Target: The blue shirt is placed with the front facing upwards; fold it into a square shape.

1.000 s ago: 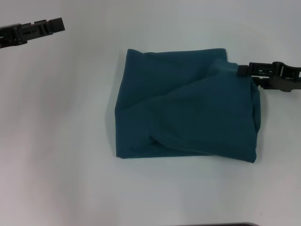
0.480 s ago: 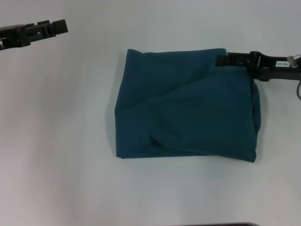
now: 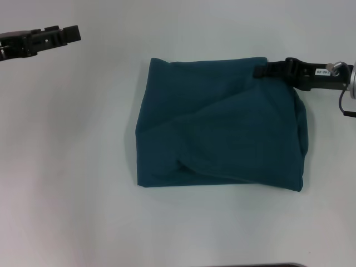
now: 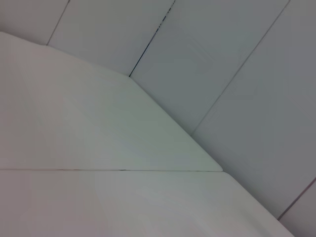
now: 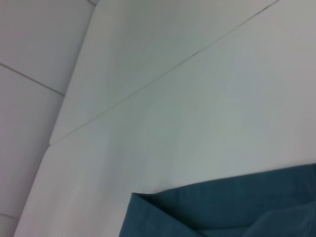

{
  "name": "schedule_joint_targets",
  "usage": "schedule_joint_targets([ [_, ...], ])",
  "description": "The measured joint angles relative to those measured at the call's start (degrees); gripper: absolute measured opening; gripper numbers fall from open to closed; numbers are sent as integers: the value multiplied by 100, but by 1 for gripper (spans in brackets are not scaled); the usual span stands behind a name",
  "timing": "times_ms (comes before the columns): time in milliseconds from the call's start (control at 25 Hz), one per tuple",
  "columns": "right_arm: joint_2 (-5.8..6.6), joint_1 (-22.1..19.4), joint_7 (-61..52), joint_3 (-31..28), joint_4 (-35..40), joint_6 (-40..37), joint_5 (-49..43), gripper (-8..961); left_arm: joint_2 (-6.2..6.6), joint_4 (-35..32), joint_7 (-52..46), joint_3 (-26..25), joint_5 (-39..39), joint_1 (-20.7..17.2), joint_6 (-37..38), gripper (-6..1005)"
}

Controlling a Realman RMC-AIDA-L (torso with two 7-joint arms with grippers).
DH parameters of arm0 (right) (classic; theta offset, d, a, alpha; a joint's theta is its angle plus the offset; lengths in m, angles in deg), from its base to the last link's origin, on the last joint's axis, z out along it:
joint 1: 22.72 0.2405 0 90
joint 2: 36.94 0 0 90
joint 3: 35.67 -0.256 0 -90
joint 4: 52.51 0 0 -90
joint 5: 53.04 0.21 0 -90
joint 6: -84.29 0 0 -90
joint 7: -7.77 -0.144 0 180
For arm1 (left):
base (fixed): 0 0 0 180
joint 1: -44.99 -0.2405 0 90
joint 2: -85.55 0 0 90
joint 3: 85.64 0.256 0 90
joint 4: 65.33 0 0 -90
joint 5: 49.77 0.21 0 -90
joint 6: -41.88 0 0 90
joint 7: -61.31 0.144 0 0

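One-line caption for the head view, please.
Blue shirt folded to a rough square on white table; right claw at its far corner, left claw off aside.

The blue shirt [image 3: 219,125] lies folded into a rough square on the white table [image 3: 72,183], plain side up with diagonal creases. The right gripper [image 3: 260,70] reaches in over the shirt's far right corner. The left gripper [image 3: 75,33] is well apart from the shirt, over bare table.
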Motion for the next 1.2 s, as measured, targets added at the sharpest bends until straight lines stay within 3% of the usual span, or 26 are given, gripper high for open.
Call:
schedule_joint_targets([
  [320, -35, 81, 619, 5, -33, 216, 357, 293, -9, 1, 3, 0, 28, 50, 1, 768],
  [640, 13, 19, 1264, 11, -237, 679, 743, 30, -14, -112, -18, 8, 75, 127, -44, 768],
  [1200, 128, -117, 804, 17, -347, 241, 624, 92, -14, -208, -44, 9, 76, 161, -76, 768],
])
